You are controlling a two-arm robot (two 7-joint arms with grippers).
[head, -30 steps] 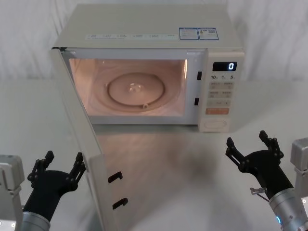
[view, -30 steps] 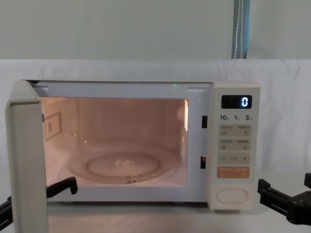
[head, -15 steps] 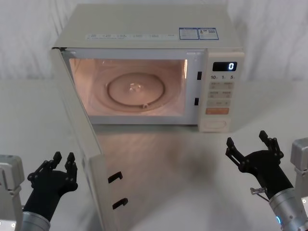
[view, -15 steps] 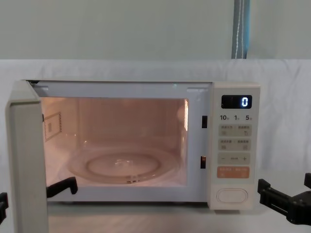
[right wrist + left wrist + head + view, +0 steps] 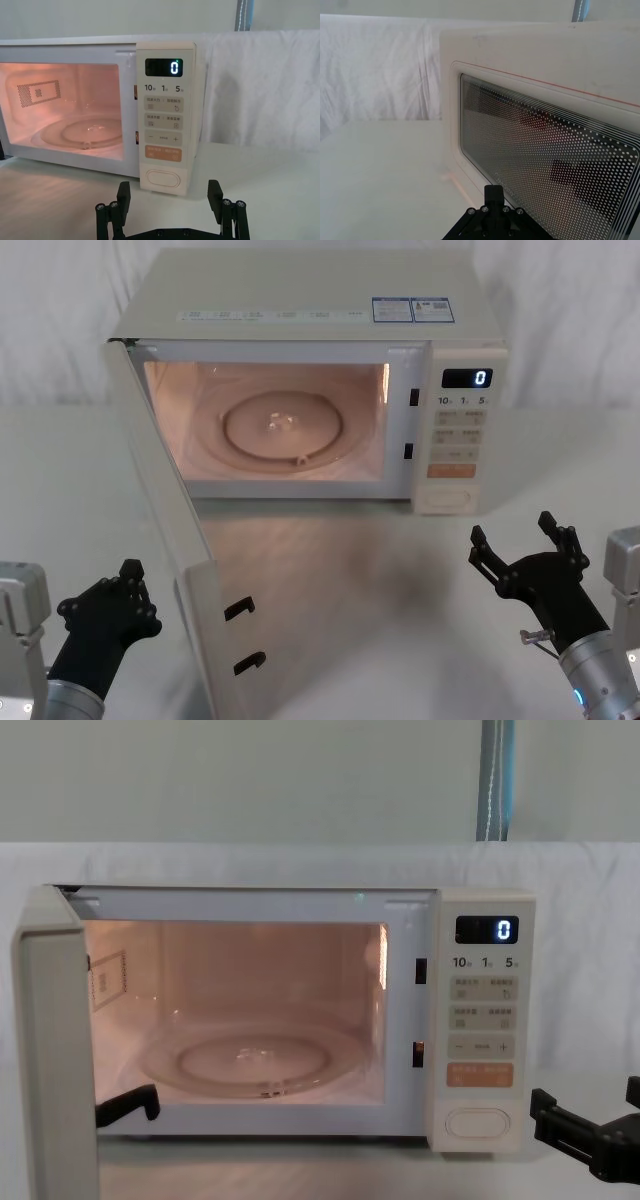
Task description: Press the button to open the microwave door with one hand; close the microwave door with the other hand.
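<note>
So you're looking at the microwave door [image 5: 180,570] hanging wide open, left gripper [image 5: 128,582] pinched narrow at lower left, right gripper [image 5: 520,543] spread wide below the button [image 5: 446,499].

Left gripper [image 5: 128,578] fingers now closed, formerly spread.

Microwave door [image 5: 190,570] swung wide open, hinged left; oval cream button [image 5: 447,499] low on keypad.
</note>
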